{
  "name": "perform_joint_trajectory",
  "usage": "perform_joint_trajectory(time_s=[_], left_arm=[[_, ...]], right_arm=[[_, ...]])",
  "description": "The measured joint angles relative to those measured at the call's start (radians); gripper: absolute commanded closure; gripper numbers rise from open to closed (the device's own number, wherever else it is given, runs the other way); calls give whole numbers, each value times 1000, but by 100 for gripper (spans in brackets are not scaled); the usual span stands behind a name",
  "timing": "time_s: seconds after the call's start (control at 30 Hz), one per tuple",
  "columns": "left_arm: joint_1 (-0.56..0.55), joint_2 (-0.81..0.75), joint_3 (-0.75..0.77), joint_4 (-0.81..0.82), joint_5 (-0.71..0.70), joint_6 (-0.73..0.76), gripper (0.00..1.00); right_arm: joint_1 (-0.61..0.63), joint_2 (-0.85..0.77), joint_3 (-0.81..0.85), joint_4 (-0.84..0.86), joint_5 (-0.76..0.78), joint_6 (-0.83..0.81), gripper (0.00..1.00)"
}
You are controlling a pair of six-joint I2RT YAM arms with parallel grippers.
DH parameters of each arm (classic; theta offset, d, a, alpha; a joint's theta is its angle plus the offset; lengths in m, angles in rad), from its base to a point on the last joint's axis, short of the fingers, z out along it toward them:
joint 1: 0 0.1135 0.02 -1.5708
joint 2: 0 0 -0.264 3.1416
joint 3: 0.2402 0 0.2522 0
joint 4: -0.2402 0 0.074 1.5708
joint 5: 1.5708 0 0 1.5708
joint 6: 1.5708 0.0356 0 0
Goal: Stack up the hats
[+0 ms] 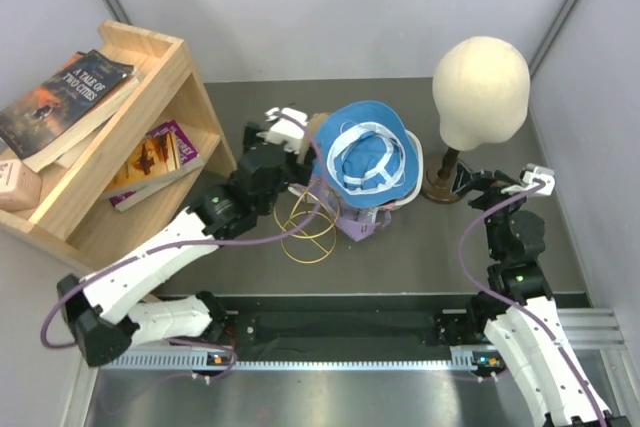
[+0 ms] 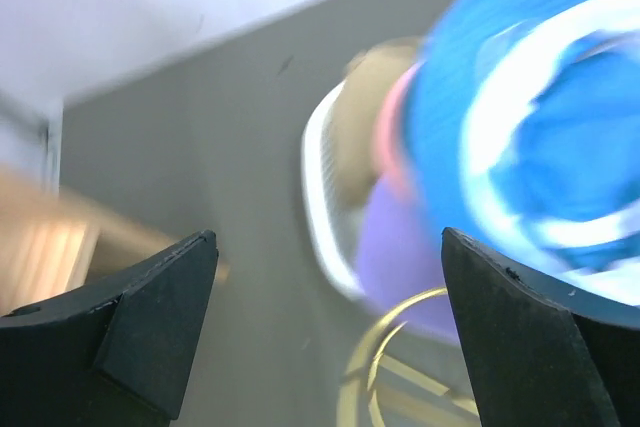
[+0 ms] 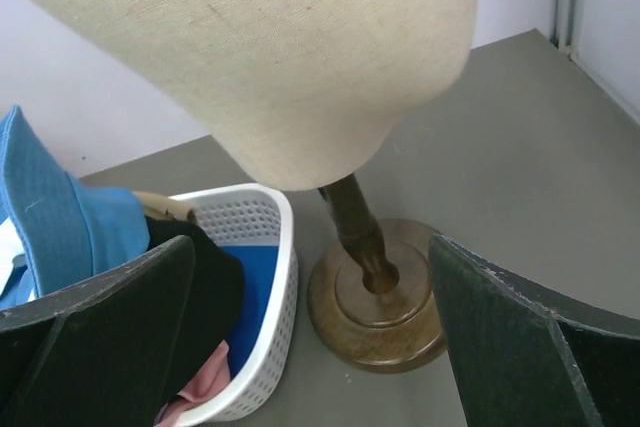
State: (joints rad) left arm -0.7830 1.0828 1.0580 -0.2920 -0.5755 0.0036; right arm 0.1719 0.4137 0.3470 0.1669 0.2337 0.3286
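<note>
**Both arms either side of the hat pile, nothing gripped**

So the hats are heaped in a white basket [image 3: 262, 277] on the grey surface [image 1: 400, 257]. On top sits the royal blue hat [image 1: 367, 159], flipped inside out so the white seam tape shows. Under it in the left wrist view I can see a pink edge [image 2: 392, 132], a lavender hat [image 2: 400, 262] and a bit of tan [image 2: 362, 117], all pretty blurry. In the right wrist view there's also something black [image 3: 205, 292] inside the basket.

The left end effector [image 1: 288, 125] is spread wide with nothing between the fingers [image 2: 150, 317]. The pile sits just beside it, off to its right and slightly ahead, not touching as far as I can tell. A yellow wire ring thing [image 1: 305, 227] lies on the surface just below the pile.

The right end effector [image 1: 530, 182] is wide too and empty. Straight in front of it is the cream mannequin head [image 1: 481, 87] on its wooden stand [image 3: 375, 297], with the basket to the left of that, close beside the stand's base.

A wooden bookshelf [image 1: 170, 77] with books sits close by on the left arm's outer side
</note>
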Motion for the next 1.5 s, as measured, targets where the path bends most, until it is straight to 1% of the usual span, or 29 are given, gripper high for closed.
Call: perform_joint_trajectory(time_s=[0.07,0.17,0.23,0.3,0.43,0.5,0.6,0.7,0.73,0.8,0.9,0.97,1.03,1.07,1.13,1.17,1.23,1.27,1.3,1.33,1.37,1.43,1.47,1.5], left_arm=[[-106,70,80,23,-70,35,1],[-202,178,189,48,-104,56,1],[-221,241,238,69,-104,58,1],[-220,274,246,87,-103,55,1],[-212,301,246,89,-81,39,1],[-200,301,247,86,-46,22,1],[-170,300,264,48,39,-20,1],[-99,274,268,-20,146,-59,1],[-76,262,268,-38,170,-67,1],[10,224,260,-72,260,-85,1],[117,149,214,-84,331,-94,1],[148,93,167,-79,345,-91,1],[146,39,115,-75,364,-87,1],[143,18,94,-72,374,-83,1],[139,-2,63,-66,381,-82,1],[139,-7,50,-59,382,-82,1],[139,-17,13,-39,386,-84,1],[139,-19,-5,-33,391,-85,1],[140,-20,-21,-28,399,-89,1],[140,-19,-31,-28,408,-93,1],[140,-18,-39,-27,420,-99,1],[140,-17,-42,-27,434,-109,1],[140,-19,-42,-24,442,-113,1],[140,-21,-42,-22,446,-115,1]], right_arm=[[0,1,0,-3,-20,-6,0],[0,-17,2,-13,-66,-17,0],[0,-42,8,-34,-106,-27,0],[0,-68,20,-44,-150,-35,0],[0,-121,46,-20,-309,-30,2],[0,-106,53,9,-396,-16,5],[2,-41,60,40,-506,0,5],[14,61,71,53,-572,5,6],[20,81,73,51,-583,5,7],[45,131,82,53,-599,5,7],[89,185,97,51,-598,-4,7],[120,223,114,50,-583,-14,8],[145,268,141,50,-561,-21,9],[156,292,156,50,-547,-23,13],[179,344,190,50,-521,-26,17],[191,370,209,49,-506,-30,23],[215,430,248,46,-470,-39,28],[226,455,267,40,-449,-43,39],[236,478,285,27,-429,-50,45],[247,493,300,16,-409,-58,53],[261,509,319,0,-388,-66,75],[288,537,362,-35,-349,-89,95],[304,553,396,-63,-323,-90,100],[313,559,411,-69,-315,-103,100]])
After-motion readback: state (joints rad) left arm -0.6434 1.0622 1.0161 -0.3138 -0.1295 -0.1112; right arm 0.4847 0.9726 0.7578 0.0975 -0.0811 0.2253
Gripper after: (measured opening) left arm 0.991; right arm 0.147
